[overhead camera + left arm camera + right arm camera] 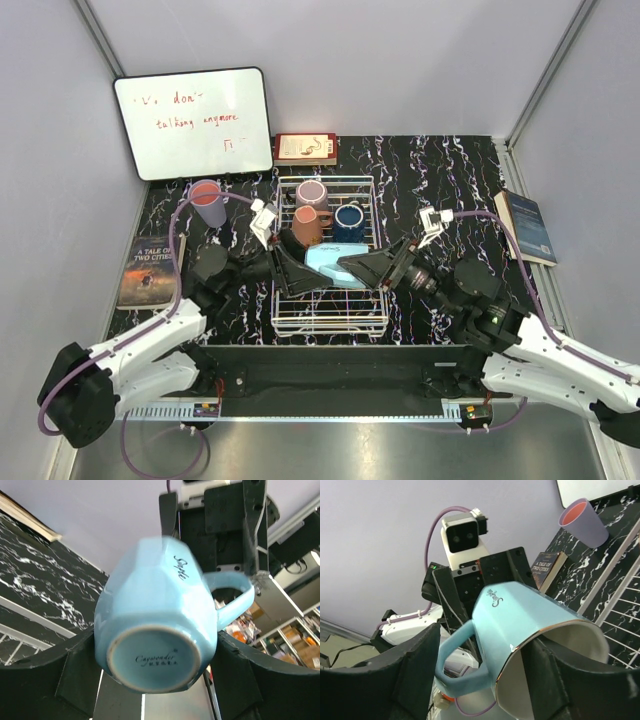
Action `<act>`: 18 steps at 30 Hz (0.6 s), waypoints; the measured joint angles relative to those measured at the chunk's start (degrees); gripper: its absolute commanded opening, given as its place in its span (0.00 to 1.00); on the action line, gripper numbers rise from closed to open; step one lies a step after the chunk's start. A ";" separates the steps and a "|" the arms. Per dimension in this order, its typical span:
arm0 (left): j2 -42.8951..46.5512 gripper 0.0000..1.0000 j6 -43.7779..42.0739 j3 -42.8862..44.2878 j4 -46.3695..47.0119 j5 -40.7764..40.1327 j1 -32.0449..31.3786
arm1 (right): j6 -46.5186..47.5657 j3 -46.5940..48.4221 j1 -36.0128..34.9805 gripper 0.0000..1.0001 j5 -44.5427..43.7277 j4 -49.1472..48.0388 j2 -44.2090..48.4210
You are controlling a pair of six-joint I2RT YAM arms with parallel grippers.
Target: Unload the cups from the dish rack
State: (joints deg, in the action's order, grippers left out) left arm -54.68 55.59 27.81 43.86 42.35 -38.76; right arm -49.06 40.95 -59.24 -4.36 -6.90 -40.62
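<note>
Two grippers at light blue mug (335,262) over rack (330,326): left gripper (155,652) at 9 o'clock pinching base; right gripper (485,647) at 3 o'clock straddling rim, grip unclear.

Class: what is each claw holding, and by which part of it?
One light blue mug, shared: the left claw clamps its body at the base end; the right claw brackets the rim end, one finger seemingly against the handle.
</note>
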 measured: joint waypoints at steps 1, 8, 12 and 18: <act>-0.28 0.00 -0.24 0.00 -0.11 0.96 -0.02 | -0.44 0.13 0.00 0.49 0.57 -1.09 -0.66; -1.31 0.00 -5.99 0.52 1.51 8.81 0.50 | -5.75 1.16 0.35 0.18 4.94 -3.15 -2.73; -1.29 0.00 -8.04 1.79 1.60 9.92 0.79 | -6.19 1.81 0.66 0.10 5.66 -3.34 -3.02; -0.92 0.00 -11.30 3.98 -3.26 10.49 0.90 | -5.86 2.34 1.03 0.00 6.03 -2.89 -3.04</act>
State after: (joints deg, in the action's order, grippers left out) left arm -55.59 44.29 31.79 40.60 52.84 -37.87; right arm -54.92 43.29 -58.22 1.67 -9.78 -43.66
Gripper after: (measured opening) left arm 0.758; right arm 0.202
